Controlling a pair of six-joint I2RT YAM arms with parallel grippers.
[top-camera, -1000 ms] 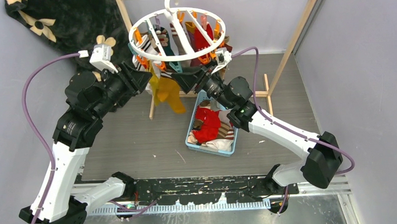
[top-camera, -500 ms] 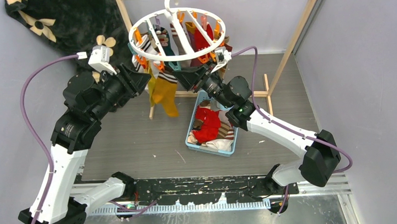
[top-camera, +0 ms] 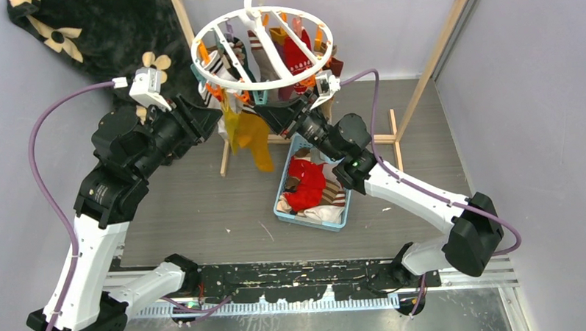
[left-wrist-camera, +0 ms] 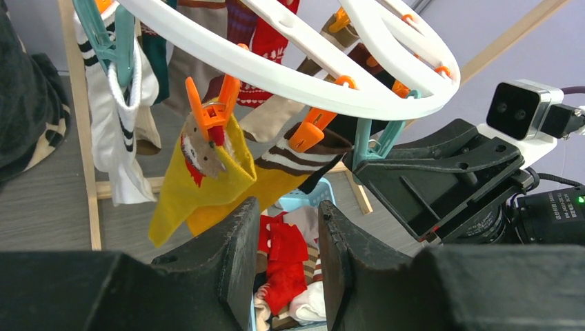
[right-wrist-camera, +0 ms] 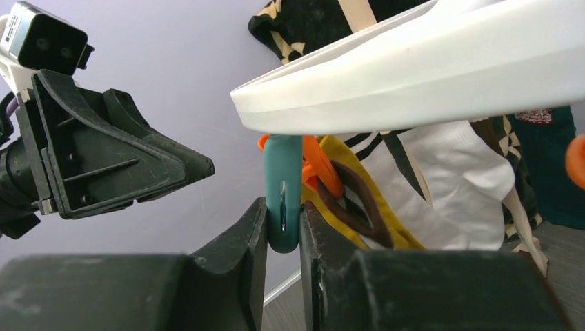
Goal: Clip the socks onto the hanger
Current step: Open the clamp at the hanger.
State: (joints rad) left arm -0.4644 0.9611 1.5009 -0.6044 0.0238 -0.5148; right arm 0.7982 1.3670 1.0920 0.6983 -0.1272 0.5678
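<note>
- The hanger (top-camera: 264,85) hangs by its hook from the top bar of the wooden rack (top-camera: 437,54), above the table's far side. From overhead its ring and cross bars cover the tops of the socks (top-camera: 295,56) clipped under it, so they cannot be counted.
- At the near rim, two mustard socks (left-wrist-camera: 200,186) hang side by side, each held by one of the orange clips (left-wrist-camera: 214,110).
- A teal clip (right-wrist-camera: 283,193) dangles from the rim just beside them. Its lower end is hidden between the fingers (right-wrist-camera: 231,238), and whether it holds a sock cannot be told.
- The right gripper (right-wrist-camera: 283,221) is pressed onto that teal clip; its arm reaches up and across from the right.
- The left gripper (left-wrist-camera: 286,214) is raised from the left, facing the right one beside the mustard socks. Its fingers stand slightly apart with nothing between them.
- A light blue basket (top-camera: 283,182) on the table below holds red, white and striped socks, partly hidden by the right arm.
- A black flowered blanket (top-camera: 116,32) is cut off at the upper left.
</note>
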